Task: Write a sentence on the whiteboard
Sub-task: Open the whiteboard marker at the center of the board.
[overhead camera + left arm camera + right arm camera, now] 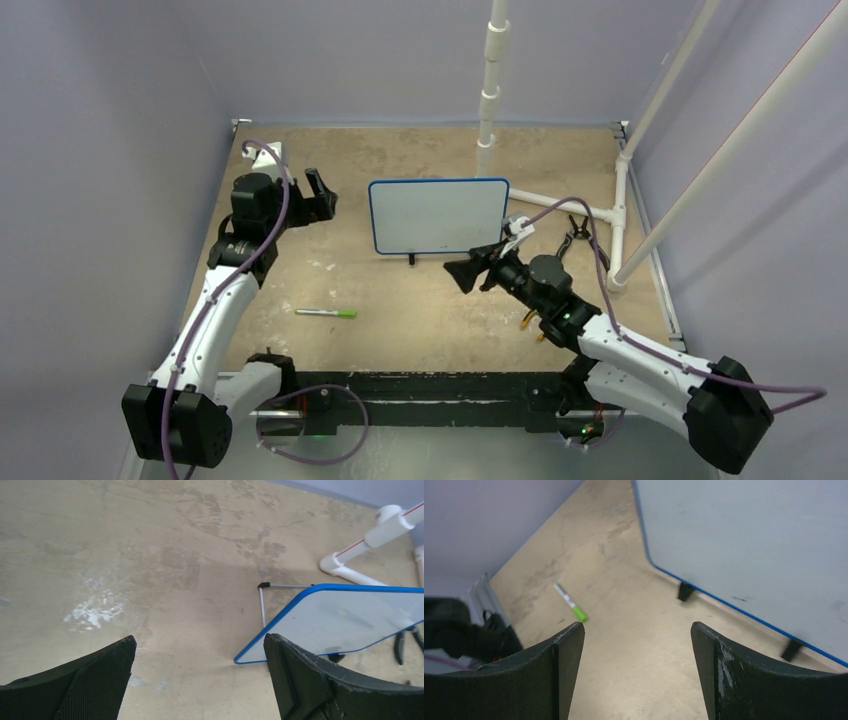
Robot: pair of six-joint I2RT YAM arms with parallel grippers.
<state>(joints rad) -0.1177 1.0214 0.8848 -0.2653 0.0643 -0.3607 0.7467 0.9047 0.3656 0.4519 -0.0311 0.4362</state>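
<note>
Blue-framed whiteboard (438, 215) (faint smudges, perhaps)

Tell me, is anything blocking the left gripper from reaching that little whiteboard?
Nothing visible does. Only bare tabletop lies between the open left gripper and the left edge of the whiteboard. The green marker lies nearer the arm bases, off that path.

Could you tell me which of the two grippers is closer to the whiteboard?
The right gripper, open by the whiteboard's lower right corner; the left gripper hangs apart, off its left side.
</note>
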